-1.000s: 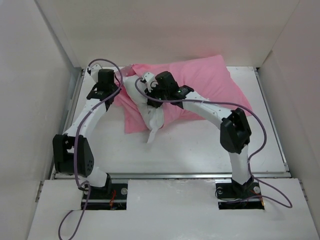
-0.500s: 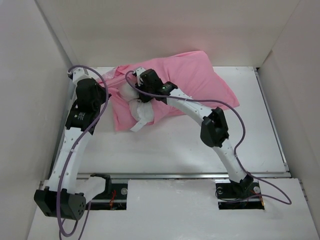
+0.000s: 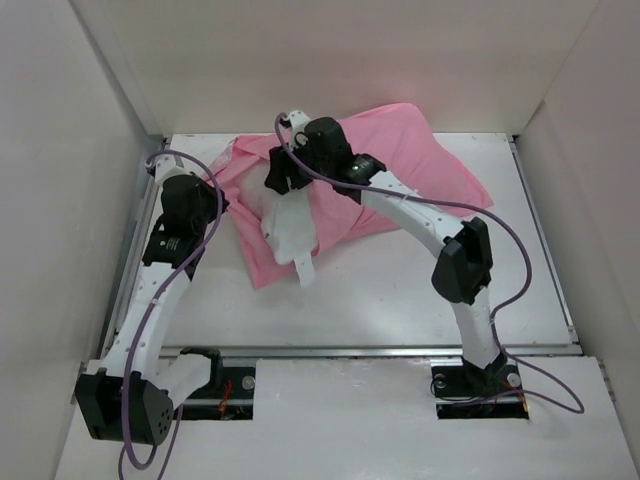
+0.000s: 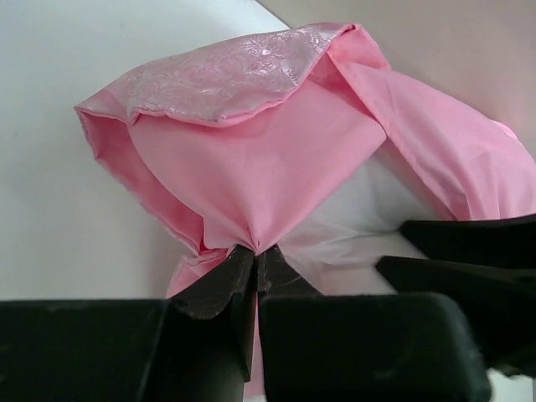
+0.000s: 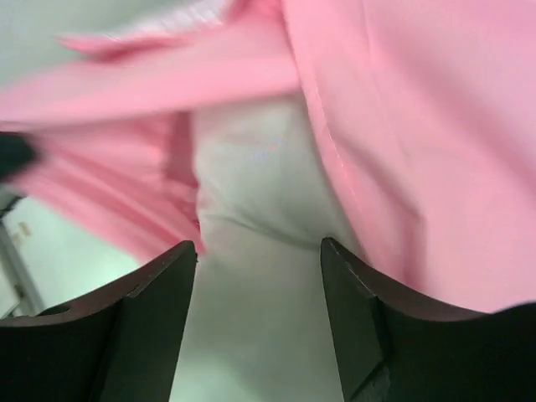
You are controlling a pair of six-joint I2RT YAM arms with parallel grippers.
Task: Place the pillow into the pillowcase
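The pillow [image 3: 289, 232] lies on the far half of the worktop [image 3: 400, 290]. Most of it is inside the pillowcase [image 3: 410, 160], with one white end poking out of the mouth toward the near left. The left gripper [image 4: 255, 251] has its jaws pinched tight on a gathered fold of the pink hem. The right gripper [image 5: 255, 247] hangs over the bare white end, jaws apart with nothing between them.

The step in hand looks like feeding in that last end. It would go best with the left hold taut and raised so the mouth gapes. The right jaws should take only white fabric, clear of the pink hem, and push away toward the closed end.

The left arm works close to the left wall [image 3: 70, 200], and the case sits near the back wall [image 3: 330, 60]. The open room is on the near side and to the right
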